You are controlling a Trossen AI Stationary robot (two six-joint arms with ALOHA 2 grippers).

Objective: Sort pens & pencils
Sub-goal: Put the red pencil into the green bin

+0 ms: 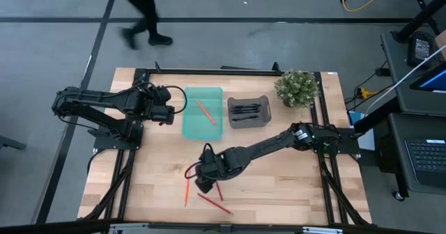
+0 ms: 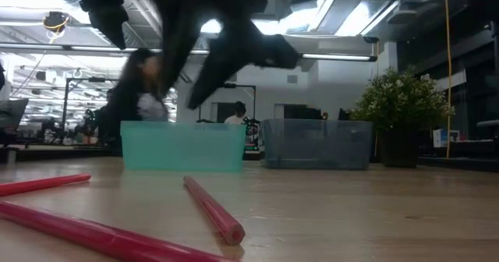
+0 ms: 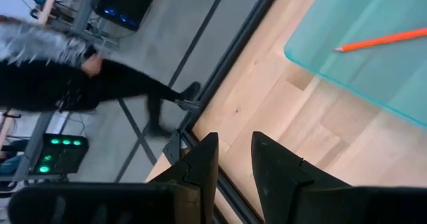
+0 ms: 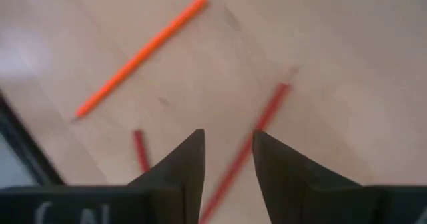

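The right gripper [image 4: 227, 164] hangs over the lower middle of the table [image 1: 293, 185] with its two dark fingers spread a little and nothing between them. Through that gap the right wrist view shows a red pencil [image 4: 257, 134] lying aslant on the wood, a shorter stretch of another red pencil [image 4: 139, 151] beside the other finger, and an orange pencil [image 4: 140, 54] well apart toward the upper left of the frame. In the high view the same gripper [image 1: 204, 180] sits at the lower centre, with the orange pencil [image 1: 187, 191] just left of it and red pencils [image 1: 214, 204] below it.

The left gripper [image 3: 233, 161] waits at the table's upper left, its fingers parted and empty, near the teal bin [image 1: 202, 113].

The pencils are thin, smooth sticks, bright orange or deep red. One orange pencil [image 1: 205, 111] lies in the teal bin; the left wrist view shows its sharpened tip [image 3: 383, 39]. The pens [image 1: 246, 111], thin and black, lie in the grey bin [image 1: 249, 113] at the upper centre.

Only the low view shows the red pencils [image 2: 212, 209] close, round-ended, before both bins. The high view shows the potted plant [image 1: 297, 88] beside the grey bin, and a person [image 1: 139, 14] walking past beyond the table.
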